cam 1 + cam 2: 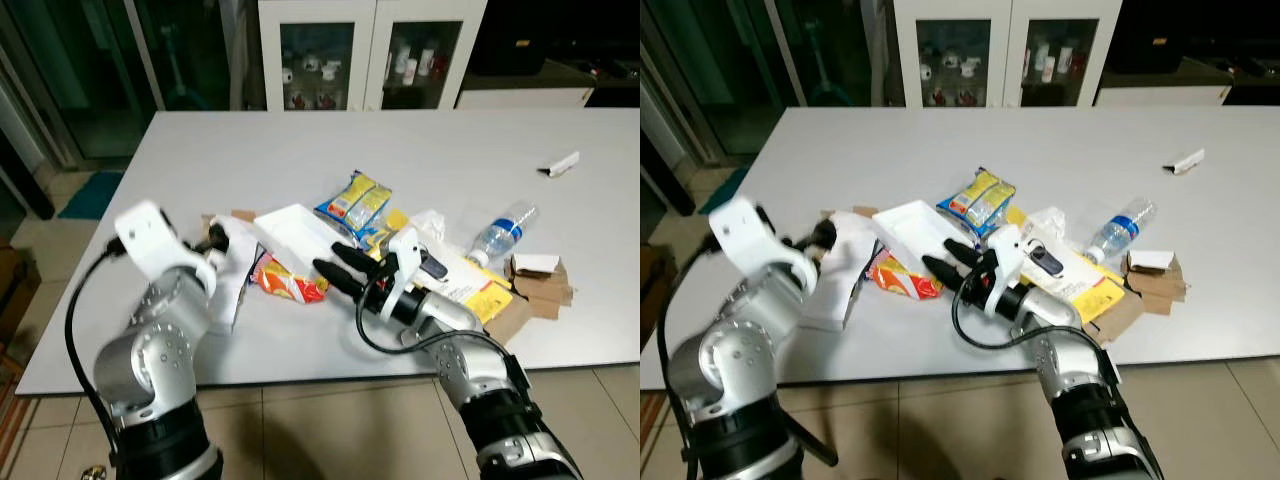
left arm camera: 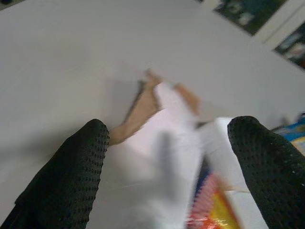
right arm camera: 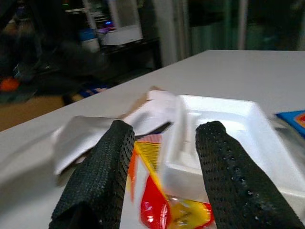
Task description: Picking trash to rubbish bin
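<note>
A broad white desk (image 1: 250,150) carried a heap of litter near its front edge, and behind it stood a white cabinet (image 1: 370,50) with glass doors. The robot's two silver arms reached over the front edge toward the heap.

At the heap's left lay crumpled white paper (image 1: 235,270), with a strip of brown card poking out behind it. A white foam tray (image 1: 300,235) sat tilted just to the right of the paper, and an orange-red snack wrapper (image 1: 287,283) lay against the tray's front corner. Behind the tray were blue and yellow snack packets (image 1: 352,203). Further right lay a yellow flat package (image 1: 470,285), torn brown cardboard (image 1: 535,285) and a clear plastic bottle (image 1: 503,232) on its side. A small white object (image 1: 560,164) lay well apart, toward the desk's far right.

The right end effector (image 1: 338,268) hovered low at the tray's near side, its two black fingers set narrowly apart and pointing at the tray and the wrapper; in the right wrist view the tray's rim (image 3: 224,138) showed between them, and they gripped nothing. The left end effector (image 1: 215,238) was over the white paper, its fingers spread wide in the left wrist view, with the paper (image 2: 162,162) blurred between them and nothing held.
</note>
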Robot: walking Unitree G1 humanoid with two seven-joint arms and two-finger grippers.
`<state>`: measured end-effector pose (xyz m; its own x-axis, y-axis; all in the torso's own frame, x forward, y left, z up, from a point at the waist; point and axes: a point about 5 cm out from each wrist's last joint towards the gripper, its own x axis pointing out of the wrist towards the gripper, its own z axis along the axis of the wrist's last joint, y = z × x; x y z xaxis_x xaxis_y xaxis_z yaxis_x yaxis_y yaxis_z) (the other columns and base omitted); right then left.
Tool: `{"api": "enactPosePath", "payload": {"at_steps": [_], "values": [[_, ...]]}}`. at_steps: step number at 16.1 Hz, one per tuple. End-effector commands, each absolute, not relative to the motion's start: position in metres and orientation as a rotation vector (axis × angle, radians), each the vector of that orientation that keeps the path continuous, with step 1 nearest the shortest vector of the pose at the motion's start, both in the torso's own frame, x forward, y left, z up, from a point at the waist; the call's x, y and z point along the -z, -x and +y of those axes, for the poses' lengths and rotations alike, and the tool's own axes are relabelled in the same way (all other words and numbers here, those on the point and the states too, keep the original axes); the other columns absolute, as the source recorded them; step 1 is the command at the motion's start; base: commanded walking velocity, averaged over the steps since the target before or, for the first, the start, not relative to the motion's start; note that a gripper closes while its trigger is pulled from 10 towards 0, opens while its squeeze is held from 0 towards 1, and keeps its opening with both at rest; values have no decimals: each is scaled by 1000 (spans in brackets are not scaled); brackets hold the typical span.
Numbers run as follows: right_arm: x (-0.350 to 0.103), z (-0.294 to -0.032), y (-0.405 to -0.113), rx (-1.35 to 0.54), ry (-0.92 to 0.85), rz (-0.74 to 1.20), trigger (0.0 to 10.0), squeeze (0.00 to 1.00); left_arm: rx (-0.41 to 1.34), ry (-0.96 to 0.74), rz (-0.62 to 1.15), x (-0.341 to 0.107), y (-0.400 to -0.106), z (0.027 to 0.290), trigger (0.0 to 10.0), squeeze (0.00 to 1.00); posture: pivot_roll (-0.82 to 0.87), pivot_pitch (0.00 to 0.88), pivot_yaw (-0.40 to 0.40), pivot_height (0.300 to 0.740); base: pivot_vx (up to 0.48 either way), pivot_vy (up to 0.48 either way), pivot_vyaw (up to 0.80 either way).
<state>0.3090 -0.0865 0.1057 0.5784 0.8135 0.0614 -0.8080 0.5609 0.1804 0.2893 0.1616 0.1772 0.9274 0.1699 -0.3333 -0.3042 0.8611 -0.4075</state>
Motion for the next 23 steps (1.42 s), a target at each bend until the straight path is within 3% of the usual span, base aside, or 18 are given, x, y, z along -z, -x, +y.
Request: {"api": "enactPosePath", "payload": {"at_steps": [1, 4, 5, 8, 13, 23], "values": [[-107, -86, -305, -990, -210, 33, 10000, 0, -227, 473, 300, -183, -288, 153, 10000, 0, 120, 29, -10, 740, 0, 0, 0], [-107, -84, -301, -1030, -209, 41, 10000, 0, -254, 444, 420, -178, -280, 150, 10000, 0, 129, 29, -5, 740, 0, 0, 0], [-108, -82, -300, -1048, -213, 42, 10000, 0, -322, 510, 465, -171, -276, 151, 10000, 0, 130, 31, -5, 740, 0, 0, 0], [-108, -79, -297, -1076, -217, 44, 10000, 0, -453, 554, 484, -166, -272, 159, 10000, 0, 133, 31, -3, 740, 0, 0, 0], [-107, -78, -295, -1080, -224, 52, 10000, 0, -522, 615, 582, -146, -267, 167, 10000, 0, 131, 31, -2, 740, 0, 0, 0], [-108, -69, -291, -1107, -232, 51, 10000, 0, -354, 704, 694, -112, -284, 135, 10000, 0, 110, 30, -2, 740, 0, 0, 0]]}}
